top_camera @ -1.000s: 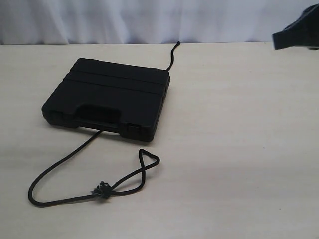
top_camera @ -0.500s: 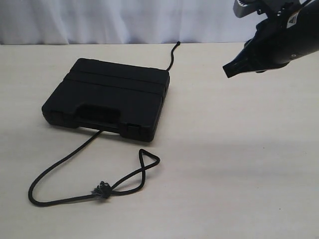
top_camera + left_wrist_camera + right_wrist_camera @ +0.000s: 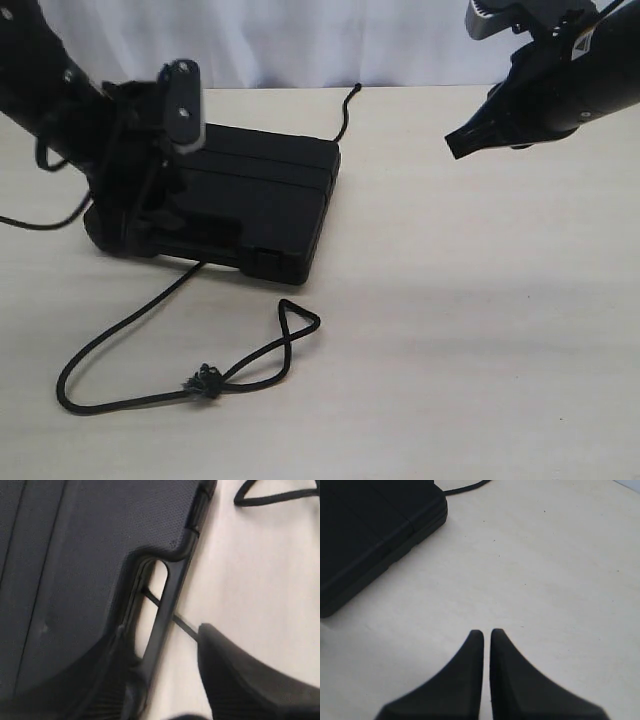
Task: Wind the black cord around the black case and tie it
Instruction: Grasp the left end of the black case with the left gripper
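Layout of the bench (image 3: 480,300) as I see it from the remote station. The black case (image 3: 265,195) lies flat, left of centre, with its handle (image 3: 167,605) toward the near edge. The black cord (image 3: 207,381) runs under the case. One end emerges at the far right corner; the other leaves beneath the handle and lies in a knotted loop on the bench in front of the case.

The left gripper (image 3: 162,630) sits over the handle side with its jaws apart. One finger is above the case's top and one is off its edge, with the handle between them (I cannot tell whether either finger touches the plastic). It grasps nothing. The cord shows through the handle's opening.

The right gripper (image 3: 486,632) hangs above bare bench to the right of the case, well apart from it, jaws pressed together and empty.
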You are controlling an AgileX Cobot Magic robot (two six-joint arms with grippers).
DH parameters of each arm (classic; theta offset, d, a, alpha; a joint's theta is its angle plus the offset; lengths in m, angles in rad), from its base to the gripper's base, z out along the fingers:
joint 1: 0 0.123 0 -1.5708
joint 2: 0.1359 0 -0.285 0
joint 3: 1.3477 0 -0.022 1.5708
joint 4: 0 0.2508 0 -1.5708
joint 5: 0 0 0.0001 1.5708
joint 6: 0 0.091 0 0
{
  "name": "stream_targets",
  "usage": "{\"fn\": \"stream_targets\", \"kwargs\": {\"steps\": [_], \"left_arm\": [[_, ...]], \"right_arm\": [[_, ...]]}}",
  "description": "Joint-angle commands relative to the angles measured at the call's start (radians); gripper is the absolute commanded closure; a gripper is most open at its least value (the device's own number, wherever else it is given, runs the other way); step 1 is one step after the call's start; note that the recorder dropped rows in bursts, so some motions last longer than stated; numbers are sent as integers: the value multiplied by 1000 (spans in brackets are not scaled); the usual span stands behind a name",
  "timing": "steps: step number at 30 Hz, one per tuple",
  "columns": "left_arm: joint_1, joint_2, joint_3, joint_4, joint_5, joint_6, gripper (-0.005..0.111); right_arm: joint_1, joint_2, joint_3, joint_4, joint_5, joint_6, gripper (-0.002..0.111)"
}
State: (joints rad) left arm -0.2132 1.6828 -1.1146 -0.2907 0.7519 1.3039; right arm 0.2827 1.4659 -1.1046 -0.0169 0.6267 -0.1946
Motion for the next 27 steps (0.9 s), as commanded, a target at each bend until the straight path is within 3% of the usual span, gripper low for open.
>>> {"fn": "stream_targets", "kwargs": {"steps": [1, 7, 22, 24, 27], "left_arm": [[-55, 72, 50, 80, -150, 38, 59], [-62, 168, 54, 160, -182, 38, 59], [-62, 276, 54, 160, -333, 64, 60], [-62, 273, 54, 160, -337, 64, 66], [-62, 247, 54, 210, -329, 64, 92]], "right_arm": [[2, 2, -6, 2, -1, 0, 104], [2, 2, -6, 2, -1, 0, 104], [2, 2, -6, 2, -5, -1, 104], [2, 2, -6, 2, -5, -1, 104], [2, 2, -6, 2, -29, -3, 104]]}}
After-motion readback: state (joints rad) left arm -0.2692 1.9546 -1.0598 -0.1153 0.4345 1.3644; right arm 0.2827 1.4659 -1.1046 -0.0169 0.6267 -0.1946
